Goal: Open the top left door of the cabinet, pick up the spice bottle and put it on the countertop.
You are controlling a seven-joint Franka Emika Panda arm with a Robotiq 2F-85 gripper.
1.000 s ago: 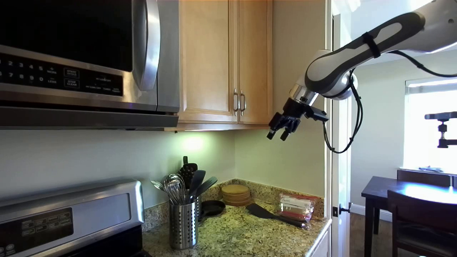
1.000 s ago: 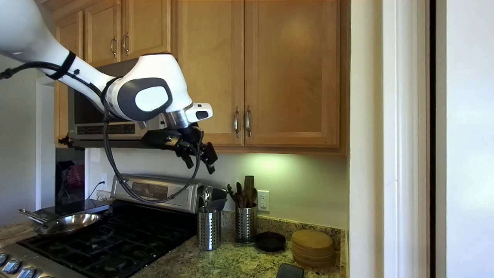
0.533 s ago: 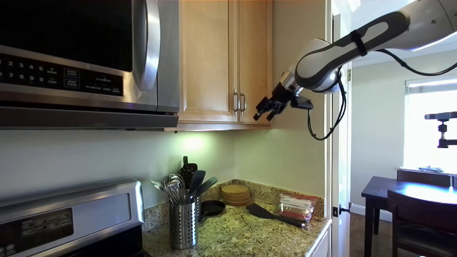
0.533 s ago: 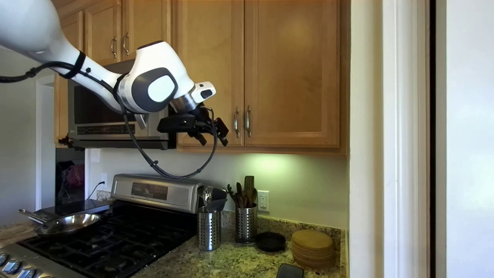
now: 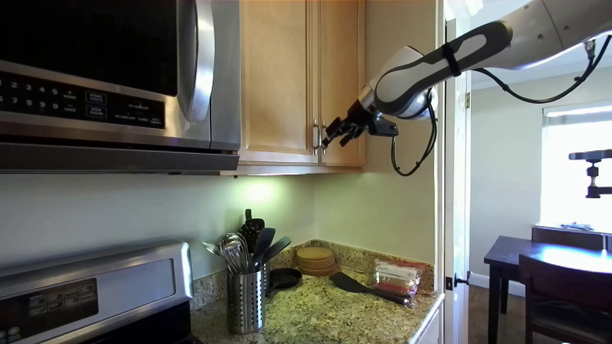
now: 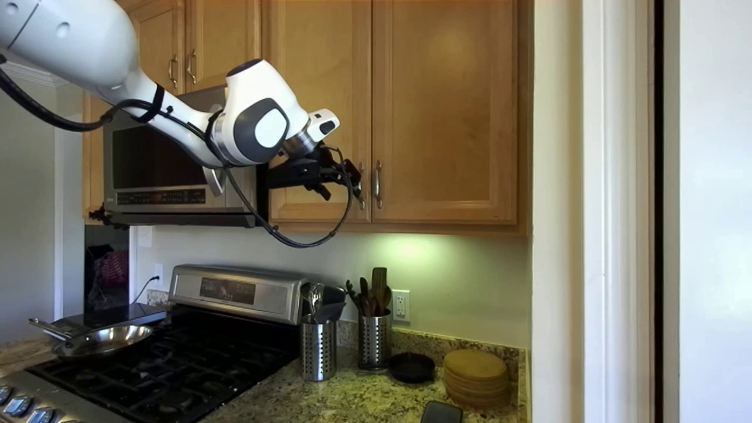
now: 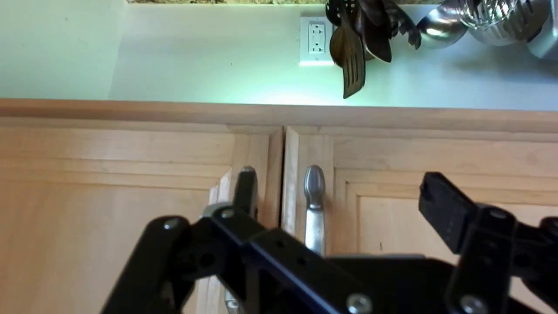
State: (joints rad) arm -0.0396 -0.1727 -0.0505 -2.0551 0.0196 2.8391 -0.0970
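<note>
The cabinet's top left door is light maple and shut in both exterior views (image 5: 275, 81) (image 6: 320, 70). In the wrist view, which stands upside down, this door (image 7: 427, 222) is on the right. Its silver bar handle (image 7: 314, 209) shows between my spread fingers there; it also shows in an exterior view (image 5: 315, 136). My gripper (image 5: 334, 142) is open and empty, tilted down in front of the handles; it also shows in the other views (image 6: 342, 189) (image 7: 340, 187). I cannot tell whether a finger touches a handle. The granite countertop (image 5: 320, 315) is below. The spice bottle is out of view.
The twin door (image 6: 443, 106) is shut, its handle (image 6: 378, 185) close beside the gripper. The microwave (image 5: 224, 76) adjoins the cabinet. Below stand utensil holders (image 6: 319, 349), a small black pan (image 6: 411, 368) and stacked round boards (image 6: 476, 376). The stove (image 6: 176, 358) is alongside.
My gripper has moved up and toward the cabinet, from below and in front of the doors to the handles. The fingers stay spread. The doors have not moved.
</note>
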